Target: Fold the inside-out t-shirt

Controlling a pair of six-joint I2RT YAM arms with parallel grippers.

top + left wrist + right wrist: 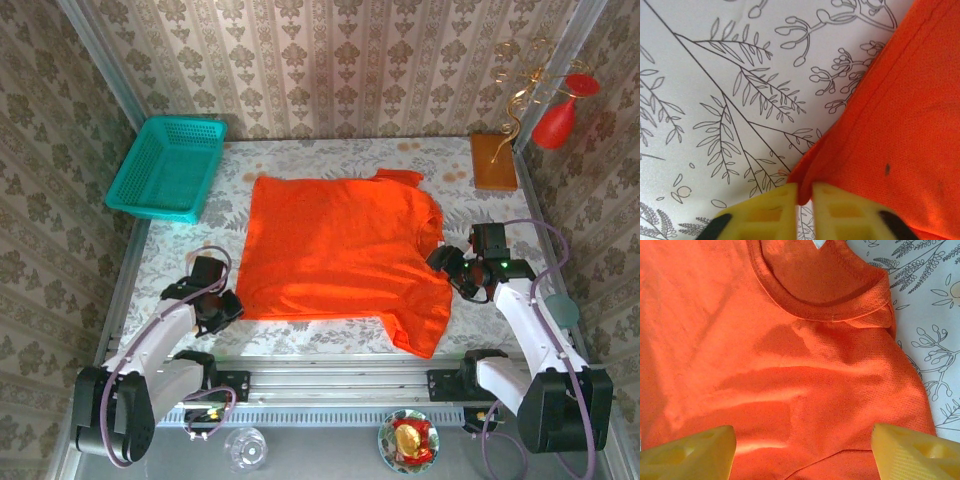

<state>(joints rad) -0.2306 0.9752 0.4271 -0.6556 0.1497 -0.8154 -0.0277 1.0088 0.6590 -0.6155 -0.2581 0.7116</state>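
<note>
Inside-out t-shirt flat mid-table; left gripper jaws pinched on its lower-left hem corner, right gripper jaws wide apart over the collar end at frame right, so I'd seat it on both layers, then lift evenly

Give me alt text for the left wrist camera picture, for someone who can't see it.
The left gripper pinches a corner of the bright orange t-shirt between its two yellow fingers, seen close from above. The shirt spreads over the right side; to the left lies a white tablecloth printed with line-drawn leaves and sprigs.
</note>
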